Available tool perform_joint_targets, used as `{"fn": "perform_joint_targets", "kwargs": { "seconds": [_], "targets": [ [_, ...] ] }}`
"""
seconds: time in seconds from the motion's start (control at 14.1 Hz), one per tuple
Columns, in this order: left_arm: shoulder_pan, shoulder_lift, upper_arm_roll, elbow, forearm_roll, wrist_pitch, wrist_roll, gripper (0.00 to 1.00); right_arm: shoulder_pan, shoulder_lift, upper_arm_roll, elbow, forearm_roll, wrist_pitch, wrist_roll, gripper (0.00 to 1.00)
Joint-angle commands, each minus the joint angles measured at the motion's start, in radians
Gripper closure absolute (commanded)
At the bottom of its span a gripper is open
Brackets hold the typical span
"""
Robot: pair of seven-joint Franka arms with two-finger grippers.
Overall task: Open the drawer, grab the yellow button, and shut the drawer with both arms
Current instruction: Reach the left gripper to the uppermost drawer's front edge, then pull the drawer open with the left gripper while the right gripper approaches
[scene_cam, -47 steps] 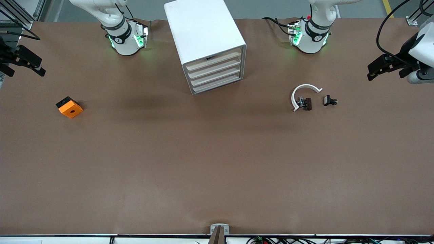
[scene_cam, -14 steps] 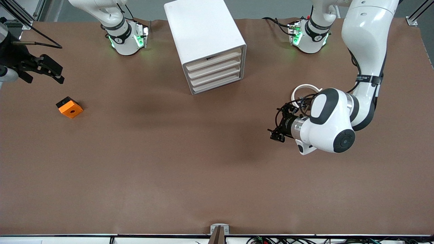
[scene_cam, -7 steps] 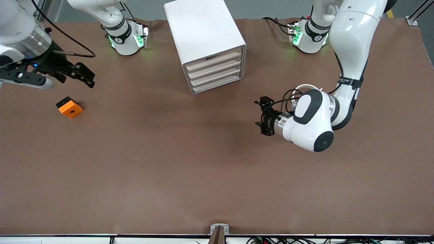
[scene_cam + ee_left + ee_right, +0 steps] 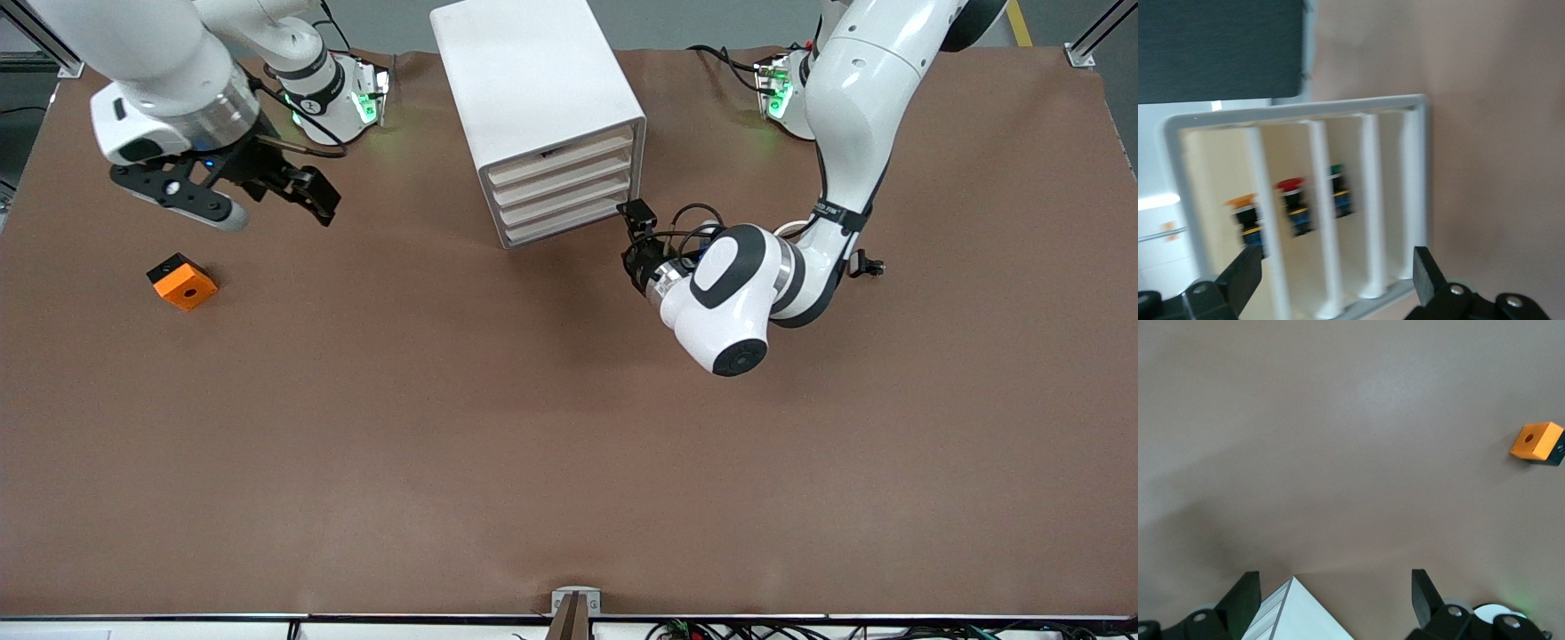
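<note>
We see the brown table [image 4: 444, 427] carrying the white rounded four-drawer cabinet [image 4: 533, 80], our landmark. Its topmost cream-fronted drawer [image 4: 562, 162] sits closed. Our left end effector [image 4: 633, 233], jaws open and empty, hovers just in front of the cabinet's lowest drawers. Our right end effector [image 4: 307, 197], also open and empty, hangs beside the cabinet toward the right arm's end. The orange square block [image 4: 182, 282] lies farther that way. We cannot tell which small push-button glimpsed through the cabinet's front is the task's.

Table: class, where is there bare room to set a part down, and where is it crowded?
Bare: the table between the block and the left arm, nearer the camera. Crowded: in front of the cabinet, at the left pincer and clip.
</note>
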State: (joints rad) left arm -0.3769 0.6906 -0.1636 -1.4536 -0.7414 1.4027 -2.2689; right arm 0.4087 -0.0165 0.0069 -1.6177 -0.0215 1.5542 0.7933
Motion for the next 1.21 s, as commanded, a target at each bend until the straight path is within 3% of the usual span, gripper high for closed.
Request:
{"fn": "perform_joint_targets", "kwargs": {
  "seconds": [0.0,0.21,0.43,0.92,1.14],
  "targets": [
    [0.007,0.012,0.003,-0.007,-0.067,-0.045,0.023,0.00,0.039,0.041,-0.008,0.024,-0.003,0.000,0.034,0.00],
    [-0.034,0.035,0.001,-0.005,-0.082,-0.045,0.023,0.00,0.042,0.059,-0.008,0.025,0.011,0.023,0.034,0.00],
    [-0.034,0.064,0.001,-0.005,-0.173,-0.047,0.023,0.18,0.032,0.073,-0.011,0.027,0.086,0.041,0.034,0.00],
    [-0.089,0.084,0.001,-0.007,-0.193,-0.060,0.016,0.34,0.027,0.086,-0.015,0.033,0.117,0.046,0.023,0.00],
    [-0.109,0.084,0.001,-0.007,-0.204,-0.093,0.002,0.35,0.025,0.087,-0.016,0.033,0.117,0.046,0.020,0.00]
  ]
}}
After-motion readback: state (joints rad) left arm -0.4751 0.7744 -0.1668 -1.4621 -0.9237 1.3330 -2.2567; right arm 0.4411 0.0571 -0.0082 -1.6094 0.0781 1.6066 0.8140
